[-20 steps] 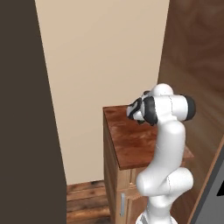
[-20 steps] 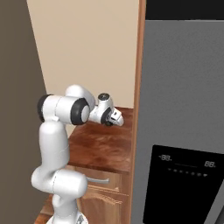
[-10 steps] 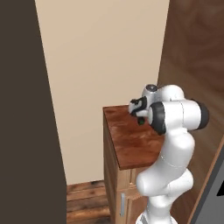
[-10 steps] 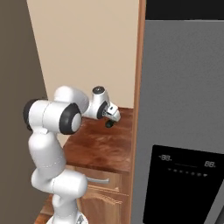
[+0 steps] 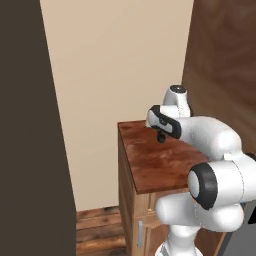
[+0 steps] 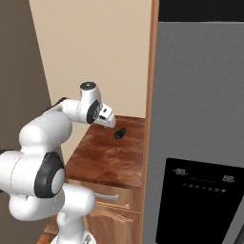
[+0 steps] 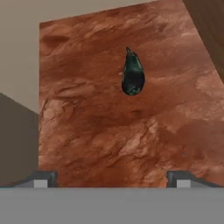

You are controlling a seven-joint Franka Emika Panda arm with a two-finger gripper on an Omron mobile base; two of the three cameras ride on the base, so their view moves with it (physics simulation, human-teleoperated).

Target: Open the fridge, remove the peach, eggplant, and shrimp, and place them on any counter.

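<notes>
My pincer [image 6: 110, 122] has just let go. A second ago it hung closer in over the table [image 5: 155, 165], its jaws narrower; now they stand wide, the two tips far apart at the bottom of the hand view, with nothing between them. My arm has also swung and drawn back, up and away from the eggplant.

The eggplant [image 7: 132, 77] now lies on the reddish-brown wood, clear of my jaws. I judge that this item is delivered: it rests on a counter surface, as the task asks. No peach or shrimp can be seen on the wood from here, so I take it those two are still to be dealt with. The fridge [image 6: 205, 119] beside the table shows a closed grey door with its black dispenser panel [image 6: 198, 200].

From the hand view, the eggplant sits ahead of my tips and roughly centred between them, well apart from both, its pointed end away from me. In the right base view it lies just beside and below the pincer, on the side toward the fridge, not touching it.
</notes>
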